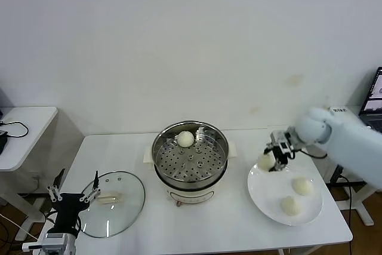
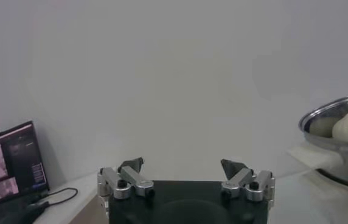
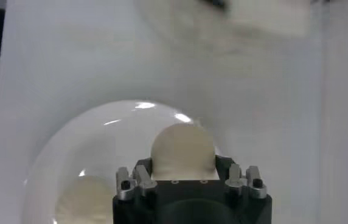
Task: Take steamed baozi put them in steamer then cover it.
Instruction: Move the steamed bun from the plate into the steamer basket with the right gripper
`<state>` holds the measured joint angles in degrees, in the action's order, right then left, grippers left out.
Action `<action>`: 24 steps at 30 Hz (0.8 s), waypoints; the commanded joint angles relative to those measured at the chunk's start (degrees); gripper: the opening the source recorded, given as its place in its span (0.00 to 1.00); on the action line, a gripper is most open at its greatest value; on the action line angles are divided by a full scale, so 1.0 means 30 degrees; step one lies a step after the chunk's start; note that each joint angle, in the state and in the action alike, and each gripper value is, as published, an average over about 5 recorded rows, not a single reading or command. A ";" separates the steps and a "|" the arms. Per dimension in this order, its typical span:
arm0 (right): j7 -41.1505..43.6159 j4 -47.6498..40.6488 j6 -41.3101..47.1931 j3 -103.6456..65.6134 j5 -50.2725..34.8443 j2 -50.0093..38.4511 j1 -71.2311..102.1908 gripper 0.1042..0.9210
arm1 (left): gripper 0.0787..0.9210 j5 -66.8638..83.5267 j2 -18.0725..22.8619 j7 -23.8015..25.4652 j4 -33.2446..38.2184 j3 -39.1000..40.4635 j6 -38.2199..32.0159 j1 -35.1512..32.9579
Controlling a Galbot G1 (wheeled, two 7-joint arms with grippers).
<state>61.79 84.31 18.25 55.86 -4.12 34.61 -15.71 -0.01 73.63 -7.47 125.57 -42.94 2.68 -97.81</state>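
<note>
One steamed baozi (image 1: 265, 162) is held between the jaws of the right gripper (image 1: 272, 160), at the edge of the white plate (image 1: 260, 191) that is nearer to the steamer (image 1: 190, 151). In the right wrist view the bun (image 3: 182, 152) is seen clamped between the closed-in jaws; whether it is already lifted clear of the plate cannot be told with certainty.

The steamer lies to the robot's left of this hand, near but apart, so the bun must be carried leftward and over the steel rim. One baozi (image 1: 185, 139) is already lying at the far side of the perforated floor, and two more (image 1: 302, 186) (image 1: 290, 205) are waiting on the plate.

The left gripper (image 1: 74, 196) is parked with its jaws wide apart just beside the glass cover (image 1: 119, 207), which lies flat on the table (image 1: 227, 225), so this arm is the nearer one for covering.
</note>
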 commanded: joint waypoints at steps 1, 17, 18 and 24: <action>-0.0258 0.0411 0.0906 0.2633 -0.3373 0.1999 -0.6494 0.65 | 0.88 0.0037 -0.0096 0.0018 0.0039 0.0047 0.0017 0.0108; -0.3173 -0.2433 0.4571 0.3246 -0.6609 1.0836 -0.4573 0.67 | 0.88 0.0090 -0.0112 0.0063 -0.0265 -0.0318 0.0100 0.0443; -0.3347 -0.2814 0.4770 0.3241 -0.6651 1.1334 -0.4316 0.67 | 0.88 0.0081 -0.0102 0.0069 -0.0257 -0.0353 0.0109 0.0441; -0.4375 -0.4068 0.6338 0.3537 -0.7217 1.3353 -0.3492 0.67 | 0.88 -0.0046 0.0083 0.0065 -0.0229 -0.0384 0.0100 0.0463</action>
<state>52.92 77.81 30.89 65.22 -21.95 61.99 -28.29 0.08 73.55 -7.26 124.87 -43.96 3.03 -96.46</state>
